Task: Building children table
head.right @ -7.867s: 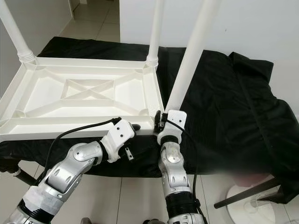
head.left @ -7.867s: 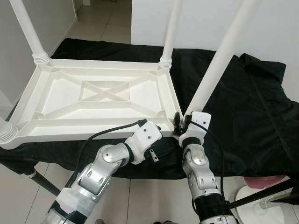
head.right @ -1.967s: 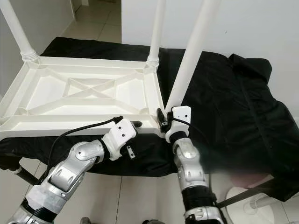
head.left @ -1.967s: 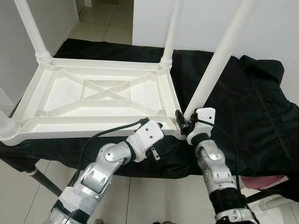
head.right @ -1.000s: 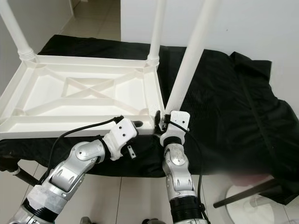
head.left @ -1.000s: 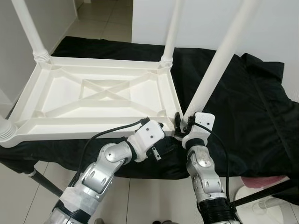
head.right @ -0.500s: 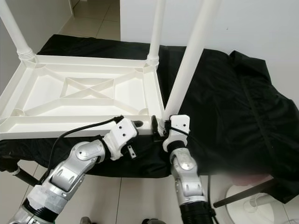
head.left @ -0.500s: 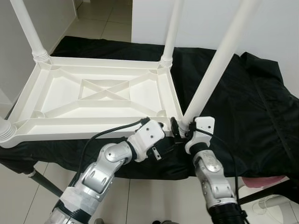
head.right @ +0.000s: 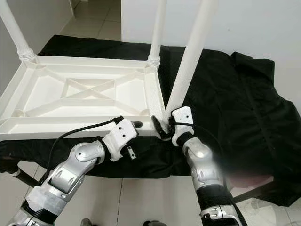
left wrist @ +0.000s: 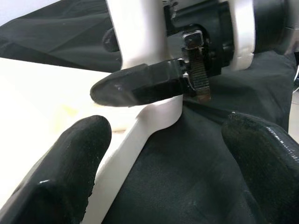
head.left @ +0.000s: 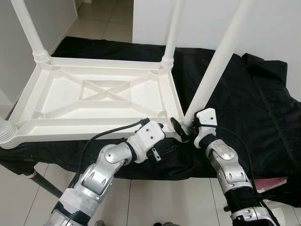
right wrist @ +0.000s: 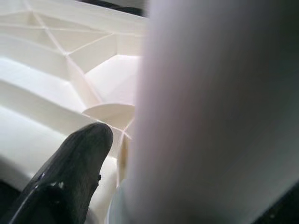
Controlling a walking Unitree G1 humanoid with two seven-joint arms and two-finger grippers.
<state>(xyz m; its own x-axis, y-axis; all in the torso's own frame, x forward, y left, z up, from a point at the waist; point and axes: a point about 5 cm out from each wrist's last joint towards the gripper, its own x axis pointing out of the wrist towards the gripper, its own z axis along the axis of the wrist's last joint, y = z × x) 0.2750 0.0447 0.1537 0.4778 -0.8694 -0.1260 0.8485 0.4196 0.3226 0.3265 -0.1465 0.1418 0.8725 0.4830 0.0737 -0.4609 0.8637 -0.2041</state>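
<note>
Legwork at the near right corner, and closing in on the finish by the look of it. Working over a white tabletop (head.left: pixel 101 92) lying upside down on a black cloth (head.left: pixel 244 108), ribbed underside facing up.

Counting three legs already standing in their sockets: far left leg (head.left: pixel 29 30), far right leg (head.left: pixel 172 28), and near left leg (head.left: pixel 5 133), with just its ringed collar peeking in at the edge of the head view.

Straddling the fourth leg (head.left: pixel 217 61) right down at its base with the open right gripper (head.left: pixel 184 126), one black finger on the near side of the tube, the other tucked behind it. Meeting the tabletop at the corner socket with the foot of that leg, and leaning up and away to the right.

Hovering the left gripper (head.left: pixel 161 127) at the near rim just beside that same corner, fingers (left wrist: pixel 70 168) spread wide apart and pinching nothing, one over the white rim, one over the cloth.

Judging the job three-quarters done: seating or twisting this last leg home, then turning the whole thing onto its feet. Not possible to tell from here how deep the leg is sitting in the socket.
</note>
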